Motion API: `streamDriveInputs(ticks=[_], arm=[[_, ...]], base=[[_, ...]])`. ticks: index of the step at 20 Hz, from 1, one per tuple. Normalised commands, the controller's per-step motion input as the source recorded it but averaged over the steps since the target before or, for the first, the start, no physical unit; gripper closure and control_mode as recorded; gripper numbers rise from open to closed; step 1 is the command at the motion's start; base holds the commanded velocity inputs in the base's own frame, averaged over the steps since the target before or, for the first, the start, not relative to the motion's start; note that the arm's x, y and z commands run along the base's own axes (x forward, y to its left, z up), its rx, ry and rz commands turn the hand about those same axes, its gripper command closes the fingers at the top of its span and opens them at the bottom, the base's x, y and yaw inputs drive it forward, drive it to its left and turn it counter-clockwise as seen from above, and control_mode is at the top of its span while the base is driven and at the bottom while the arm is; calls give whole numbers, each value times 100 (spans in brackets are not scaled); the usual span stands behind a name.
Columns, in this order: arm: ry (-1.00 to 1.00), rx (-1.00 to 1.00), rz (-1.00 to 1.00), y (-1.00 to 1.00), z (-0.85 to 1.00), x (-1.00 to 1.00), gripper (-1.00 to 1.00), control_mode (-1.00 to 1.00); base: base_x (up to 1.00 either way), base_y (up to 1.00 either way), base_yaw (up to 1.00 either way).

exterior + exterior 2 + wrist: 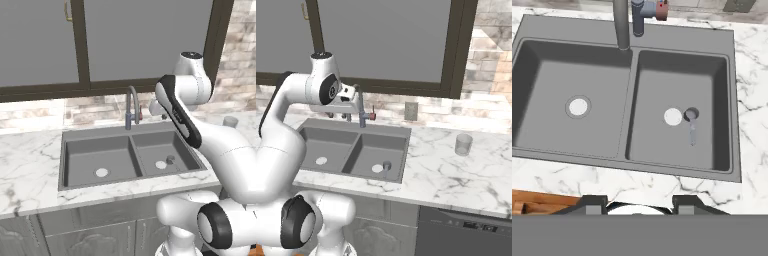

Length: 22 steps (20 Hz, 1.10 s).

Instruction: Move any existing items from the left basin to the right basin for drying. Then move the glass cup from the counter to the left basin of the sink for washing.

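A brick wall and a dark-framed window back the counter [30, 165], white marble with grey veins. Set into it is the sink [736, 172], dark grey, with a curved faucet [131, 107] behind the centre divider. The left basin [552, 80] holds just its white drain. In the right basin [712, 90], a small dark knob-like thing [691, 114] sits just beside the drain.

The cup [463, 144] stands upright on the counter to the right of the sink, well apart from its rim, with bare marble on all sides. A grey outlet plate [411, 111] is on the wall behind.

The right base view shows the cup whole; in the left base view the arm hides most of it. The hand view looks straight down into both basins, the gripper [639, 202] over the front rim, fingertips [594, 202] apart and holding nothing.
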Motion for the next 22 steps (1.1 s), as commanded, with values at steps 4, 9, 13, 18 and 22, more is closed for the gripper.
streamDriveInputs(ticks=[4,9,13,18,22], arm=[[-3,0,0,-17,-1,2,-100,-100],[-3,0,2,-82,0,7,-100,-100],[-1,-8,5,-91,1,11,-100,-100],[-3,-19,11,-98,2,14,-100,-100],[0,-20,6,-100,-3,20,-100,-100]], base=[[0,0,0],[0,0,0],[0,0,0],[0,0,0],[0,0,0]])
